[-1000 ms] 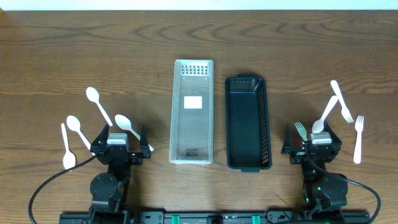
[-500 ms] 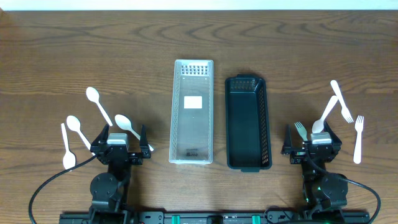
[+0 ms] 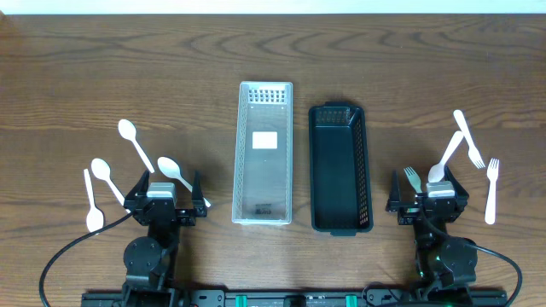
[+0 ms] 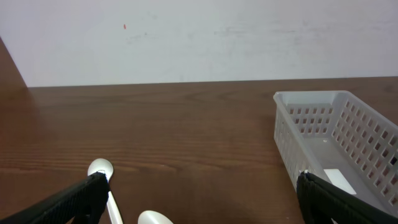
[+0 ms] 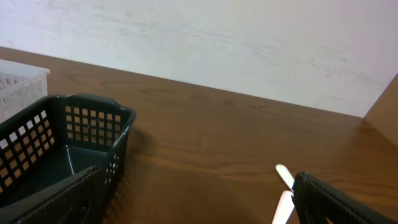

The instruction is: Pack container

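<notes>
L gripper (image 3: pixel 165 184) is sitting at near edge of surface (image 3: pixel 85 68), jaws standing wide apart, gripping nothing. R gripper (image 3: pixel 427 191) is mirroring it on other side: jaws spread wide, nothing btwn them.

White basket (image 3: pixel 264 183) is lying mid-surface, long axis pointing away from robot, w/ white label (image 3: pixel 265 141) showing on its floor. Black basket (image 3: pixel 339 179) is lying just beside it on R side, parallel, thin gap btwn them, not touching, and sitting a bit nearer robot.

L side: four white spoons are lying flat on surface, all outside baskets.
- Inner spoon (image 3: pixel 177 176) is lying just ahead of L gripper, bowl pointing away, handle running back toward jaw nearest white basket. Contact w/ jaw: can't tell.
- Far spoon (image 3: pixel 138 150) is lying beyond it, angled.
- Mid spoon (image 3: pixel 109 182) is lying further out to L of gripper.
- Outer spoon (image 3: pixel 90 200) is lying just beside mid spoon, bowl toward robot.

R side, also outside baskets:
- Inner fork (image 3: pixel 412 178) is poking out ahead of R gripper, tines away, handle hidden under gripper.
- R spoon (image 3: pixel 445 158) is lying angled beside it, handle tip meeting crossed fork (image 3: pixel 472 147). Which is on top: can't tell.
- Outer fork (image 3: pixel 491 192) is lying apart, furthest R, tines away from robot.
</notes>
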Controlling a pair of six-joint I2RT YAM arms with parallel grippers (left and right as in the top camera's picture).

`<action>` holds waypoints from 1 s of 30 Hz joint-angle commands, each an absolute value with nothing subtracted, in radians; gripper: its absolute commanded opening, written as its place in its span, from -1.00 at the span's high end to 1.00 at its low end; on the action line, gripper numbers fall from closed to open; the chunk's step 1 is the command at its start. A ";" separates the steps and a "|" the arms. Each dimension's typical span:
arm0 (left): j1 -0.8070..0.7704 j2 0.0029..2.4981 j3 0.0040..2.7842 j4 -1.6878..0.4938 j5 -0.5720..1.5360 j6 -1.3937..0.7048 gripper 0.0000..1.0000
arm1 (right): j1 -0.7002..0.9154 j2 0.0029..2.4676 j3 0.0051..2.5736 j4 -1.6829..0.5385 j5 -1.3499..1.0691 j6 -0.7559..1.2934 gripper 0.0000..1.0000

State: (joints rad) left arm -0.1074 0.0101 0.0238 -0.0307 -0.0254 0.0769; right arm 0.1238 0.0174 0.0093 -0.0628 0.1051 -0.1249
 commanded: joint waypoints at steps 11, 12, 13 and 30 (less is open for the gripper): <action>-0.106 0.004 0.004 -0.071 -0.033 0.070 -0.96 | 0.111 0.011 0.005 -0.064 0.104 -0.136 -0.98; -0.106 0.004 0.004 -0.071 -0.033 0.070 -0.96 | 0.111 0.011 0.005 -0.064 0.104 -0.136 -0.98; -0.106 0.004 0.004 -0.071 -0.033 0.070 -0.96 | 0.111 0.011 0.005 -0.064 0.104 -0.136 -0.98; -0.106 0.004 0.004 -0.071 -0.033 0.070 -0.96 | 0.111 0.011 0.005 -0.047 0.096 -0.136 -0.98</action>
